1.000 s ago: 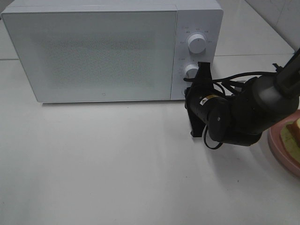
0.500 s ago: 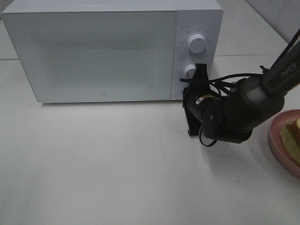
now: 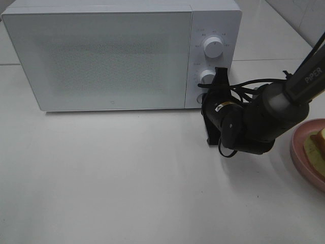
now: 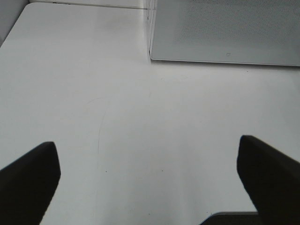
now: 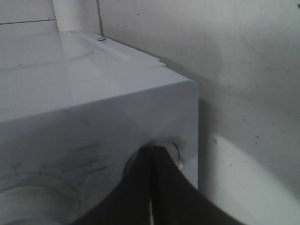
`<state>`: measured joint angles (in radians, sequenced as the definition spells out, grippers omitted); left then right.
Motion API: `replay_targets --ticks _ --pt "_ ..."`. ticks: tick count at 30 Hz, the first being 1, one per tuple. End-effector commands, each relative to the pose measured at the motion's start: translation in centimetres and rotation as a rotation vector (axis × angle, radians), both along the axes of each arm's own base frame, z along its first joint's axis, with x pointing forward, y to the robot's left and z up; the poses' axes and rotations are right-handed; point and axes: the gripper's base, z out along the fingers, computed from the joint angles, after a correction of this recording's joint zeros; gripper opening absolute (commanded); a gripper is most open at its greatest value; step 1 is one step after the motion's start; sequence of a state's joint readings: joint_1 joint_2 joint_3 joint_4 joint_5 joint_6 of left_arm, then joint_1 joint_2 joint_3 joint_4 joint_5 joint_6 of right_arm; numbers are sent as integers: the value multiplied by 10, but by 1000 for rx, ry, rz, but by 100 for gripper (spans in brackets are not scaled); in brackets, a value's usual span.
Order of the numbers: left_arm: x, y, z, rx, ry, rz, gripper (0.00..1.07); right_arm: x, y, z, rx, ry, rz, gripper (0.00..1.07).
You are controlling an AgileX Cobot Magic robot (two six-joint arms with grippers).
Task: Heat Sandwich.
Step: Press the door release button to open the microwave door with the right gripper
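1. The sandwich (image 3: 316, 147) is seen parked on the pink plate (image 3: 299, 155) at the far right edge of the high view, half cropped and well apart from the microwave (image 3: 111, 56). It's not being gripped by anything.
2. The microwave door is shut, so getting it open is guessed to be the step in hand. That would explain why the sandwich is left waiting on the plate.
3. The right claw (image 5: 152, 187) is clamped fully closed with nothing in it. Its tips are pushed against the lower right of the microwave's front panel, just below the lower knob (image 3: 207, 76). A round rim can be made out there, probably the door-release button, though that can't be confirmed. Closed tips make a decent poking finger, tbh.
4. The left claw (image 4: 150, 187) is spread wide and holds nothing. It's hung over bare tabletop (image 4: 117, 117) with a corner of the microwave ahead, likely kept ready for the door.
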<state>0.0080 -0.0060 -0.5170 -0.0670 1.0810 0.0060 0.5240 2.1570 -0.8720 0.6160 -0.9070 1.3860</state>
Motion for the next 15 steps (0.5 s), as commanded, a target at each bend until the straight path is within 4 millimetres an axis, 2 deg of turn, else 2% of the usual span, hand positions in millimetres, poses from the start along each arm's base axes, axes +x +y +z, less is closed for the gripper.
replay_targets --ticks 1,5,15 --pt "-2 0 0 0 -28 -6 97 12 -2 13 -10 -98 -19 0" --pt "-2 0 0 0 -28 -6 97 22 -3 23 -42 -172 -27 0" --pt "-2 0 0 0 -28 -6 97 41 -11 37 -96 -218 -77 0"
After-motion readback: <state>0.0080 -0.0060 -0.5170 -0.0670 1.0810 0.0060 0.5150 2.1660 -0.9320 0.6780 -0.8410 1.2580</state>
